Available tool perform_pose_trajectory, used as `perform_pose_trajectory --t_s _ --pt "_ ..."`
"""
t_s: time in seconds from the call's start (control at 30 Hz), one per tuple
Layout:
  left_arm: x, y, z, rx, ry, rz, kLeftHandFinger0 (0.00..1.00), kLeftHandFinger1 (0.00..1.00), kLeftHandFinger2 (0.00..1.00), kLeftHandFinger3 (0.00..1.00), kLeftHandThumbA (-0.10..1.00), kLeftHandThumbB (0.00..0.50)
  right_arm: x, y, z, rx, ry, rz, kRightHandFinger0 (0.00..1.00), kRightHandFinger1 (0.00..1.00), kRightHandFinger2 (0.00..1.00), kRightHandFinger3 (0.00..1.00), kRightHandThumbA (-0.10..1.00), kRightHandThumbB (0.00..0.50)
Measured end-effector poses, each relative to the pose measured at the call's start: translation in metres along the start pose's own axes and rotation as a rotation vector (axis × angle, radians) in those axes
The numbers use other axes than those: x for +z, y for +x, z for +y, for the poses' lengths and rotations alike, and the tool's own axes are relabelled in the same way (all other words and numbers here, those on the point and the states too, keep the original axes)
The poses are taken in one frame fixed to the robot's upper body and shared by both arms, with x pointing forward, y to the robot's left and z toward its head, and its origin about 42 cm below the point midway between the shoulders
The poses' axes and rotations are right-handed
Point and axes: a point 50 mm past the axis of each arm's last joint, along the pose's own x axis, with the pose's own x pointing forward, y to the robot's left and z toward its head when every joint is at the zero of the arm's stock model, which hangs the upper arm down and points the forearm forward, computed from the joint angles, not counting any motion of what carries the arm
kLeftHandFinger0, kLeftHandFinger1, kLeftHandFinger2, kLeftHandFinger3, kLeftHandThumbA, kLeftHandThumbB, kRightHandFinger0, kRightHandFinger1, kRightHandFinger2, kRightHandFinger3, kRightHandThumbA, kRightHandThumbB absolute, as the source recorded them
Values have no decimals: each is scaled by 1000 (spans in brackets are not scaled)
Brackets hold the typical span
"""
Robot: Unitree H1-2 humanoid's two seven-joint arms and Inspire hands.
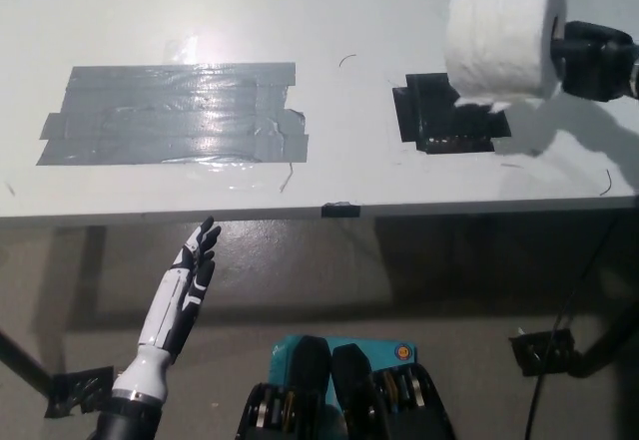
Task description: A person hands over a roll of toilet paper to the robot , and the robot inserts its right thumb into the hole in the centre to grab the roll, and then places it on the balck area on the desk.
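Upper right of frame: my right hand (597, 59) carries the toilet roll (504, 34) by its core, axis lying sideways. The black patch (439, 111) on the desk (349, 21) sits just lower-left of it. Left hand (187, 290) idles spread wide, lower left.

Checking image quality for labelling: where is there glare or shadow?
Head view: glare streaks the grey tape patch; the toilet paper roll, held by the right robot hand, shadows the desk beside the black area; everything looks sharp.
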Motion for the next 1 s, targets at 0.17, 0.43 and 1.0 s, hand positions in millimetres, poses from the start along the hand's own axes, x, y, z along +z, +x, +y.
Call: perform_pose_trajectory --t_s 0.17,0.43,1.0 --pt "0 0 0 -1 3 1 1000 1000 1000 1000 1000 114 -2 -4 -8 -38 -219 75 38 333 734 1000 -100 176" --pt "0 0 0 -3 7 -4 1000 1000 1000 1000 1000 122 -4 -6 -12 -82 -441 159 97 401 668 1000 -100 174" --pt "0 -1 0 -4 7 -8 1000 1000 1000 1000 1000 125 8 -1 2 21 -379 57 1000 1000 1000 1000 258 300"
